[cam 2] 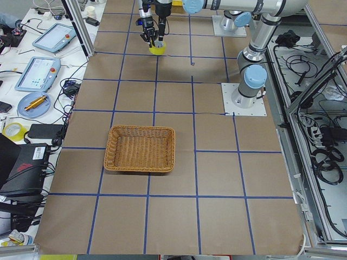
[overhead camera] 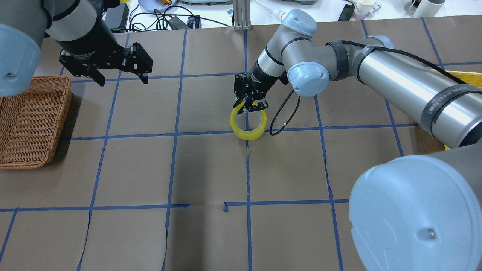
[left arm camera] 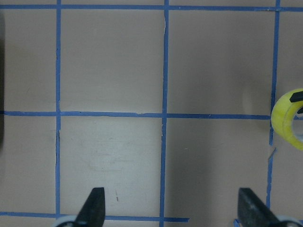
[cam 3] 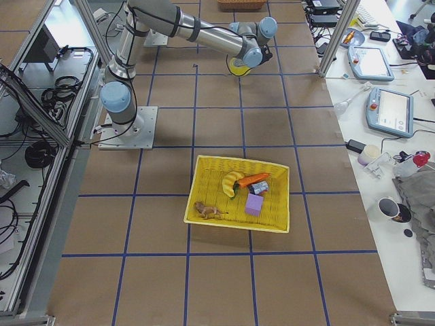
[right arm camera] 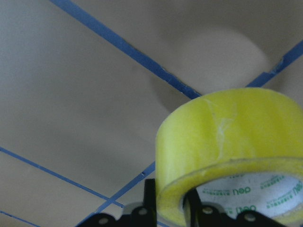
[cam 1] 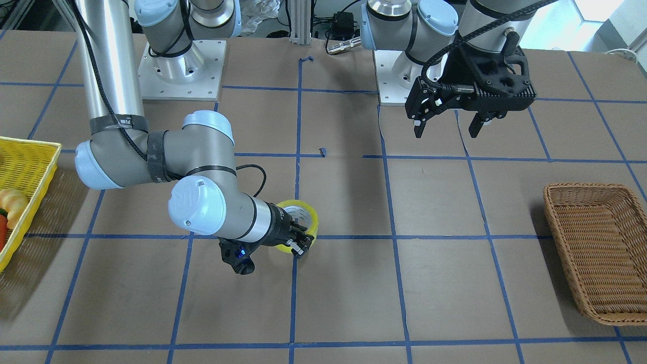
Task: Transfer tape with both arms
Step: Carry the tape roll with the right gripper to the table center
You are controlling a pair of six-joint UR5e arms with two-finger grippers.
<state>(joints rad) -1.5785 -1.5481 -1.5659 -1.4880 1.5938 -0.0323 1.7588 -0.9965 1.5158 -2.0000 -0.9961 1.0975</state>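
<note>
tape (overhead camera: 248, 134): mid-table over a grid crossing, apparently just clear of the surface. right gripper (overhead camera: 249, 107): pinched on the roll's wall. left gripper (overhead camera: 123, 81): well apart, spread wide, empty. status, judged: pickup done; handover and set-down outstanding.

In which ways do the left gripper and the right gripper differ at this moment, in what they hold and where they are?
The left gripper has its jaws wide open and holds nothing; the right gripper has its jaws shut on the wall of the tape. The left gripper hangs near the wicker basket; the right gripper is over the table's middle. Both are black, with two fingers.
</note>
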